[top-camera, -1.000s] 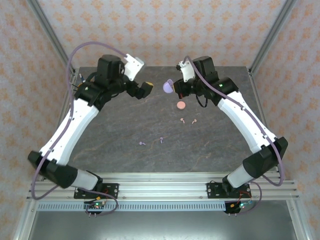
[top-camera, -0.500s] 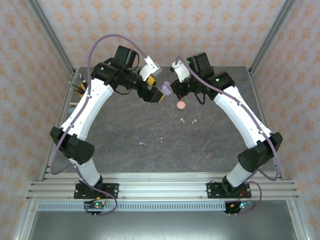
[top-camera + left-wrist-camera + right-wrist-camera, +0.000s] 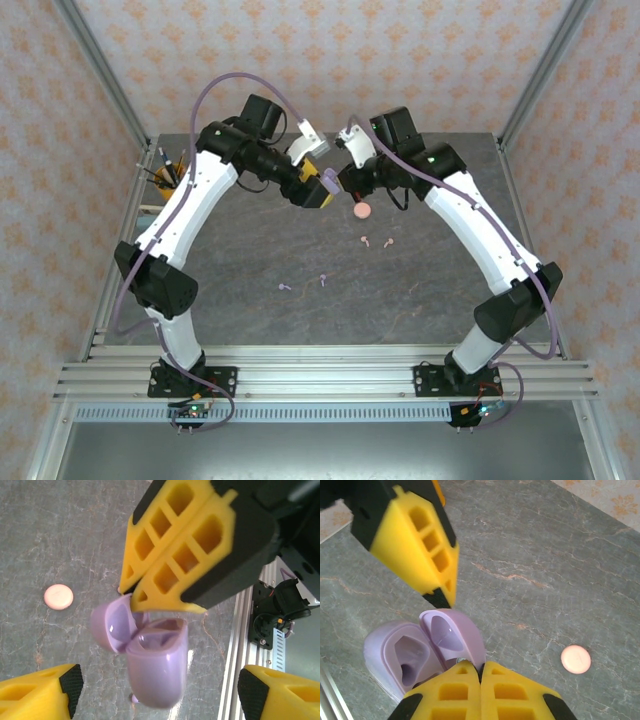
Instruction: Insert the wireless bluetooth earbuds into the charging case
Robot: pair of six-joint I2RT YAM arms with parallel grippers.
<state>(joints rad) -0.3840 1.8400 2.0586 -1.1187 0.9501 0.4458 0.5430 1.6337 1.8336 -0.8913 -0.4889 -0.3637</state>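
Observation:
My right gripper (image 3: 481,667) is shut on the edge of the open lid (image 3: 451,634) of a lilac charging case (image 3: 402,662), holding it above the table. In the top view it (image 3: 345,180) meets my left gripper (image 3: 320,188) at mid-back. The left gripper (image 3: 160,685) is open, its fingers (image 3: 42,692) standing either side of the case body (image 3: 156,667) without touching it. The case's wells look empty. Two lilac earbuds (image 3: 284,287) (image 3: 323,279) and two pink earbuds (image 3: 366,241) (image 3: 387,241) lie on the table nearer the front.
A shut pink round case (image 3: 362,210) lies just in front of the grippers and also appears as the pink case (image 3: 58,596) (image 3: 575,659) in both wrist views. A small yellow-and-black thing (image 3: 168,174) sits at the table's left edge. Frame posts (image 3: 100,70) stand at the back corners.
My left arm has swung in from the back left to the middle. Its gripper now straddles the lilac case and its jaws have narrowed somewhat. The right gripper has kept its hold.

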